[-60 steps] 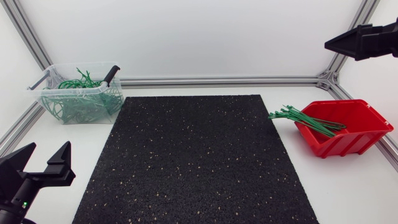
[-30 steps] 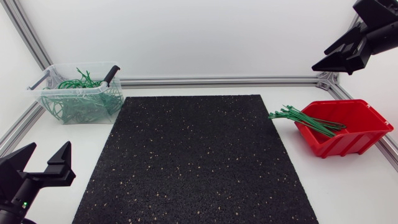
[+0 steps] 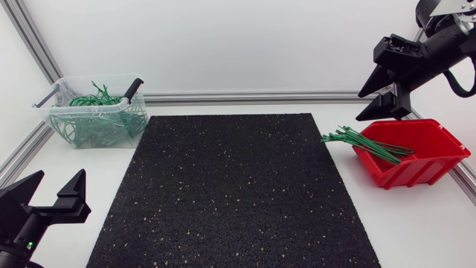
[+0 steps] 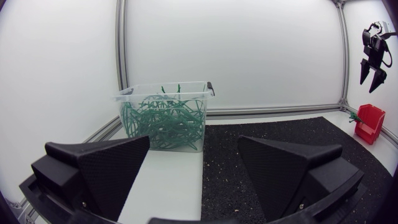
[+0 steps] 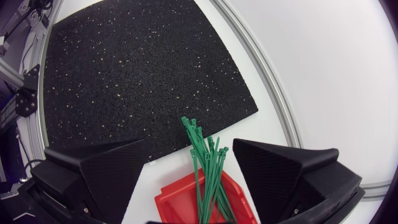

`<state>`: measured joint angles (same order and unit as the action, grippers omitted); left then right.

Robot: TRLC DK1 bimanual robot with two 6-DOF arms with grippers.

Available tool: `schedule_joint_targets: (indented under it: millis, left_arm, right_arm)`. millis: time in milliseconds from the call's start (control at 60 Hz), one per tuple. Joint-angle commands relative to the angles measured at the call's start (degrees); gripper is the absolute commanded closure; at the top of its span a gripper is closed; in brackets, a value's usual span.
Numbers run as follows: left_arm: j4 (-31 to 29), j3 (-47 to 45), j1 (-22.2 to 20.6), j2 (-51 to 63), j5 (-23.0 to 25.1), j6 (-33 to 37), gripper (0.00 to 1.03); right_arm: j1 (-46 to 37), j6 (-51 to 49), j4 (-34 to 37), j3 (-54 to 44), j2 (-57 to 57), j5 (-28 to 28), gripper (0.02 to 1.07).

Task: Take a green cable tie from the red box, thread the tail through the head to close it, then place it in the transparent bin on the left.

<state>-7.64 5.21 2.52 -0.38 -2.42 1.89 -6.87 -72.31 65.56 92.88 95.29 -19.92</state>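
— Green plastic cable ties [image 3: 364, 143]: where are they found in the head view?
— A bundle is seen draped over the rim of the red plastic box [image 3: 428, 160], just ahead of the right gripper [image 3: 359, 108]. Its fingers are spread, probably so that the bundle can be straddled.
— And from the left wrist?
— The left gripper [image 4: 194, 146] is shown wide open and empty. The transparent plastic bin [image 4: 143, 92], holding green loops, is seen ahead of its fingers.
— From the right wrist?
— The ties [image 5: 208, 174] are framed between the parted fingers; nothing is pinched yet.
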Motion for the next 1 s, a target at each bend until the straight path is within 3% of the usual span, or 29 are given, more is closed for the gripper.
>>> schedule_joint_targets:
  millis: [0,83,200,417,533,617,933,983]
  left_arm:
    - [-3.52,-1.96,-0.42,-0.14,-0.05,-0.66,0.04]
    - [-3.52,-1.96,-0.5,-0.14,0.04,-0.66,0.04]
    - [-3.52,-1.96,-0.68,-0.06,0.04,-0.66,0.04]
    - [-3.61,-1.96,-0.68,-0.06,-0.05,-0.66,0.04]
    - [-3.61,-1.96,-0.68,-0.06,-0.05,-0.66,0.04]
    - [-3.61,-1.96,-0.68,-0.06,-0.05,-0.66,0.04]
    - [-3.61,-1.96,-0.68,-0.06,-0.05,-0.66,0.04]
    - [-3.61,-1.96,-0.68,-0.06,0.04,-0.66,0.04]
  right_arm:
    - [0.99,-3.18,-1.66,-2.44,1.31,1.91,0.16]
    - [1.95,-5.03,-3.42,-4.29,1.92,2.87,0.23]
    - [2.57,-6.0,-5.88,-6.31,3.24,4.72,0.24]
    - [3.36,-7.58,-9.4,-9.65,4.82,6.65,0.48]
    - [3.45,-7.58,-11.24,-10.7,5.53,7.0,0.49]
    - [3.62,-7.75,-14.14,-12.02,5.88,7.62,0.62]
    - [4.68,-7.93,-16.78,-13.6,8.16,9.02,0.66]
    - [4.68,-7.93,-17.13,-13.78,8.34,9.11,0.74]
